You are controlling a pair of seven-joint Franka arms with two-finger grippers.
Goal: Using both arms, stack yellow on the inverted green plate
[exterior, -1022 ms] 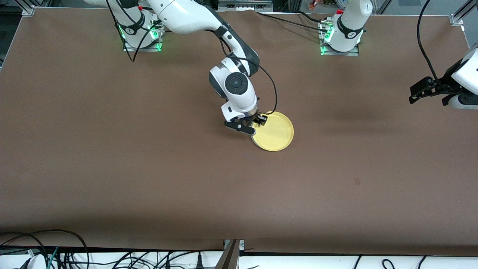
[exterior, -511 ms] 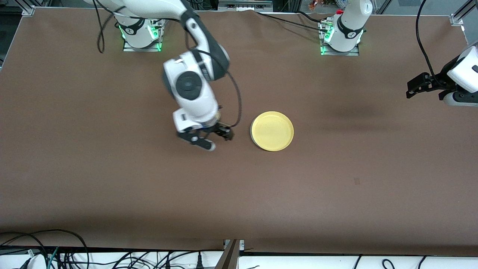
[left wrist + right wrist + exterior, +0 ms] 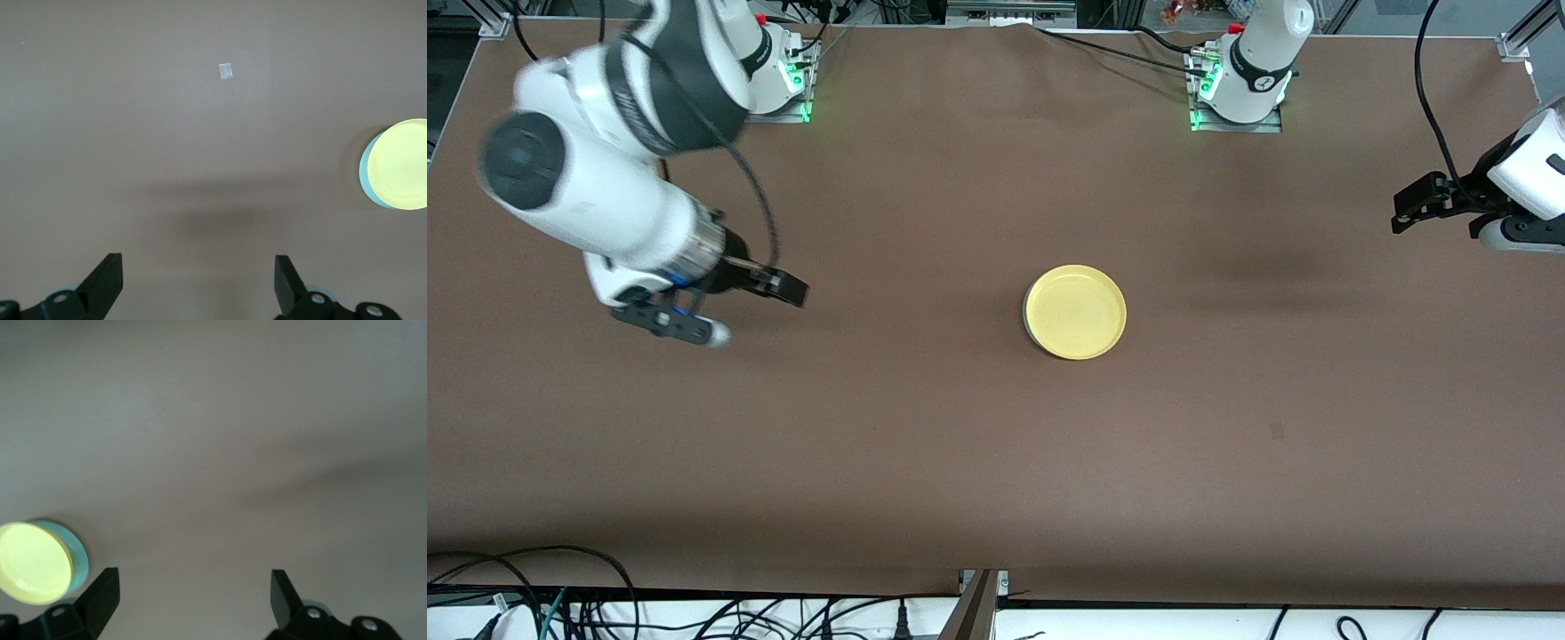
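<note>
A: Front view?
B: Yellow plate (image 3: pixel 1075 312) sits flat near the table's (image 3: pixel 978 462) middle, rim up, bright and round. A thin grey-green sliver of the green plate (image 3: pixel 1026 322) peeks out under its edge toward the right arm's end. So yellow is on green, slightly offset. Bare brown table all around the stack.
A: Grippers?
B: Right gripper (image 3: pixel 751 307) is up in the air over the right arm's end of the table, well apart from the stack, fingers spread, nothing held. Left gripper (image 3: pixel 1409 213) is at the left arm's end, by the table edge, also well clear.
A: Left wrist view?
B: Fingers (image 3: pixel 107 283) wide apart, empty. Stack sits at the frame edge: yellow plate (image 3: pixel 400 164) on top, green plate (image 3: pixel 366 175) showing as a pale crescent. Small pale mark (image 3: pixel 225 71) on the table.
A: Right wrist view?
B: Fingers (image 3: pixel 103 593) spread, empty. Yellow plate (image 3: pixel 33 563) over the green plate (image 3: pixel 79 559), a crescent again. Open table elsewhere.
</note>
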